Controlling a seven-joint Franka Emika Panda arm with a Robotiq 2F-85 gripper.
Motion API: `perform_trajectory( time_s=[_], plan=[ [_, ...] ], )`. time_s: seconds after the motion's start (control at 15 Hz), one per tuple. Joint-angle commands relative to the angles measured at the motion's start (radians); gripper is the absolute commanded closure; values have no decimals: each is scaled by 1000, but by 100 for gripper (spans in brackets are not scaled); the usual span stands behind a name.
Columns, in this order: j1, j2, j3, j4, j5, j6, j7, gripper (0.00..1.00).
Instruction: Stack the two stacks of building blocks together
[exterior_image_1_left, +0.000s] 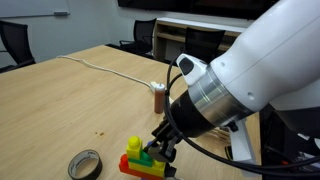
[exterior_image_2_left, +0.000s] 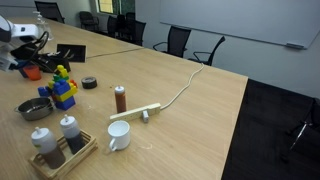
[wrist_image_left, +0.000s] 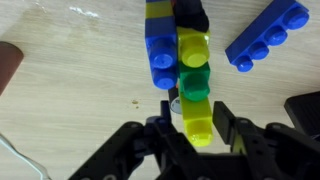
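The building blocks (wrist_image_left: 192, 60) fill the middle of the wrist view: a blue column pressed against a yellow and green column. Both exterior views show them as one cluster (exterior_image_1_left: 140, 160) (exterior_image_2_left: 63, 88) of blue, yellow, green and red bricks on the wooden table. My gripper (wrist_image_left: 193, 112) sits directly over the cluster with its fingers on either side of the lowest yellow brick (wrist_image_left: 197, 128). The jaws are open, with a narrow gap on the brick's left side. A single long blue brick (wrist_image_left: 265, 35) lies apart at the upper right.
A dark tape roll (exterior_image_1_left: 85, 163) lies close to the blocks. A brown shaker bottle (exterior_image_1_left: 158, 100) stands behind them beside a white cable. A metal bowl (exterior_image_2_left: 35, 108), a white mug (exterior_image_2_left: 118, 135) and a tray of shakers (exterior_image_2_left: 60, 150) also sit on the table.
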Motion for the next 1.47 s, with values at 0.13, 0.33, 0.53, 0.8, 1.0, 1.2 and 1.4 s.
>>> perform_trajectory(
  time_s=[0.13, 0.33, 0.53, 0.8, 1.0, 1.2, 1.4],
  plan=[
    [151, -64, -142, -6, -154, -34, 133, 8],
    [193, -96, -167, -33, -196, -11, 181, 0],
    [185, -76, -147, -22, -166, 2, 168, 0],
    [188, -78, -153, -31, -166, 8, 170, 0],
    [188, -78, -153, -31, -166, 9, 170, 0],
    [188, -78, -153, -31, -166, 9, 170, 0],
    [188, -78, -153, -31, -166, 9, 170, 0]
  ],
)
